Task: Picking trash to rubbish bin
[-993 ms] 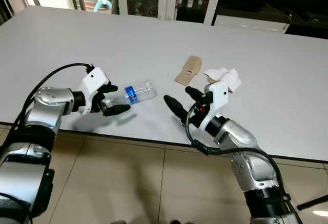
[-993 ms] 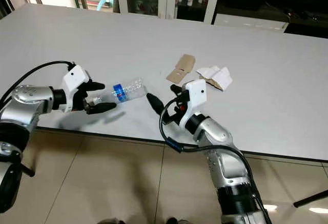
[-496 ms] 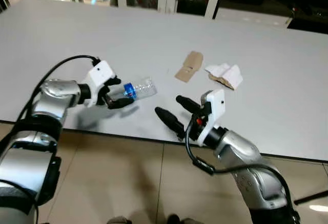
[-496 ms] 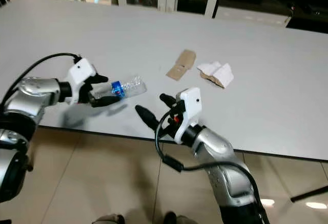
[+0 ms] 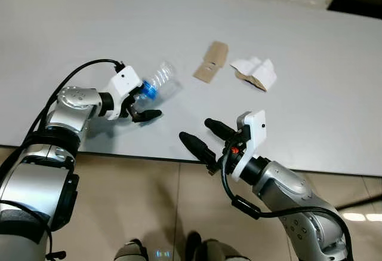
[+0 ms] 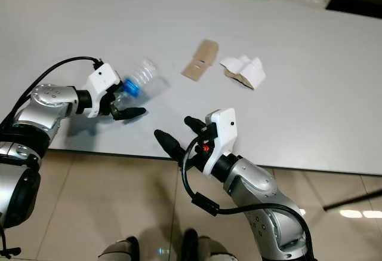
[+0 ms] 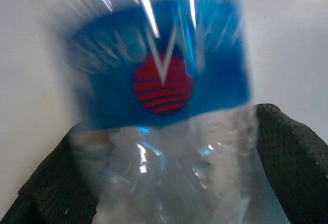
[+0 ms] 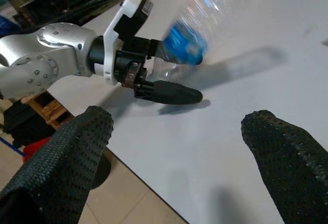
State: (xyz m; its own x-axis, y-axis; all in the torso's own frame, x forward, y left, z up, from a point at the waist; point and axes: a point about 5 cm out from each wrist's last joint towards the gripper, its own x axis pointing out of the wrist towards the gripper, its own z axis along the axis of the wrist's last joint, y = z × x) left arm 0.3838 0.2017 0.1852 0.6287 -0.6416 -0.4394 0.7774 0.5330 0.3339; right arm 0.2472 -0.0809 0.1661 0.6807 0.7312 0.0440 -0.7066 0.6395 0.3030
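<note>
A clear plastic bottle (image 5: 156, 82) with a blue label has its neck end between my left gripper's open fingers, not gripped, and is tilted up off the white table (image 5: 89, 28). The left wrist view has the blue label (image 7: 161, 75) close up between the black fingers (image 7: 287, 157). My right gripper (image 5: 206, 135) stands open over the table's near edge, nothing between its fingers. A brown cardboard piece (image 5: 210, 61) and crumpled white paper (image 5: 255, 73) lie further back on the table.
Tiled floor (image 5: 149, 213) lies below the table's near edge. Dark cabinets stand beyond the far side of the table. In the right wrist view, my left arm (image 8: 51, 65) and the tilted bottle (image 8: 205, 19) are ahead.
The bottle's far end has tilted up off the table. The right gripper has drawn back to the table edge. The camera has tipped downward.
</note>
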